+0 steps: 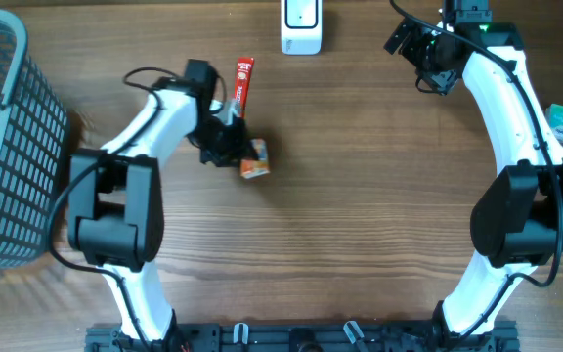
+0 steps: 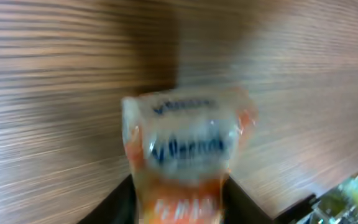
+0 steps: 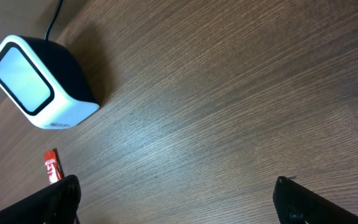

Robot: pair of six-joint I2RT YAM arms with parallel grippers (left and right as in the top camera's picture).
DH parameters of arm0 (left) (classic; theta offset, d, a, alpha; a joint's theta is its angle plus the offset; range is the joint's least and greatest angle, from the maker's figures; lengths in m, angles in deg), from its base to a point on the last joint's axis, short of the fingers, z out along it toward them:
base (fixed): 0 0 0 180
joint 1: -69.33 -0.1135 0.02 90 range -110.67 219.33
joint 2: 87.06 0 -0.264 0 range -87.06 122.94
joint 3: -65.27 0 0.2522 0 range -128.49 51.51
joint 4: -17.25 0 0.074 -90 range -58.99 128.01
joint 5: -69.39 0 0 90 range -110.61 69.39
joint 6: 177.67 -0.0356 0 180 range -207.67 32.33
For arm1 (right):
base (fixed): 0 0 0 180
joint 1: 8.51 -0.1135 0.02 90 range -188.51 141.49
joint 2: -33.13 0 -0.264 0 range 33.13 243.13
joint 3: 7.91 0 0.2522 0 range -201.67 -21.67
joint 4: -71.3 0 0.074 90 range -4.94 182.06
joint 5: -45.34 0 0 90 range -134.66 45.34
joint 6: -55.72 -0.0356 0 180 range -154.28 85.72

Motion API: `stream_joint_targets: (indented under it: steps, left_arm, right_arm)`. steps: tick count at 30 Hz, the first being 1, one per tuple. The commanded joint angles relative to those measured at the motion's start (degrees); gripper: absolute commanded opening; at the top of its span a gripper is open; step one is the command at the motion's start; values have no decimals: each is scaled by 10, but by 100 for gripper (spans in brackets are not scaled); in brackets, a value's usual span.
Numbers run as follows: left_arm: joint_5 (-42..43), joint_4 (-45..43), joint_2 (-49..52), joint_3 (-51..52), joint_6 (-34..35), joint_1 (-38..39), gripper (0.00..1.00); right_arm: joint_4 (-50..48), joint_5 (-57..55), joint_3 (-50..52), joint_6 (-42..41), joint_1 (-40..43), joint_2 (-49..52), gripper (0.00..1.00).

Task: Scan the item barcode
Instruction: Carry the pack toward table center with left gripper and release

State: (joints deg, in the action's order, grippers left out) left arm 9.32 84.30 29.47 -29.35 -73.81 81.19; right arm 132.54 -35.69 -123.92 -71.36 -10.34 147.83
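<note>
Blurrily, the packet (image 2: 182, 155) sits between the fingers (image 2: 114, 208) of the left gripper (image 1: 235, 149); pinched or loose, I cannot tell. Meanwhile the right gripper (image 3: 176, 202) gapes wide, scanner (image 3: 39, 84) ahead-left of its fingers.

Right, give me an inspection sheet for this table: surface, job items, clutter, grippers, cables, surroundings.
Surface: wooden table, no spills seen.
Job's things: white scanner at the far edge; orange packet at the left gripper's tip, blurred in the wrist view.
Clutter: red tube beside the left gripper; small packs at the right edge.
Grippers: left gripper has a finger on either side of the packet, grip unclear; right gripper open, empty, over bare table near the scanner.
Cables: scanner lead; black cable looped behind the left gripper.
Surroundings: grey basket at the left edge.
</note>
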Motion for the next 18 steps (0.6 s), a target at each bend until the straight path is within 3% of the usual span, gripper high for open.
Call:
stream_joint_targets:
  steps: [1,11,18]
  left_arm:
    - [13,4,6,-4,17,26,100]
    - [-73,206,-48,-216,14,2,100]
    - [-264,303,-154,-369,92,-52,100]
  right_arm:
    - [-2,-1,-3,-5,-1,-3,100]
    - [-2,-2,-3,-5,-1,-3,100]
    - [-3,-1,-3,-5,-1,-3,100]
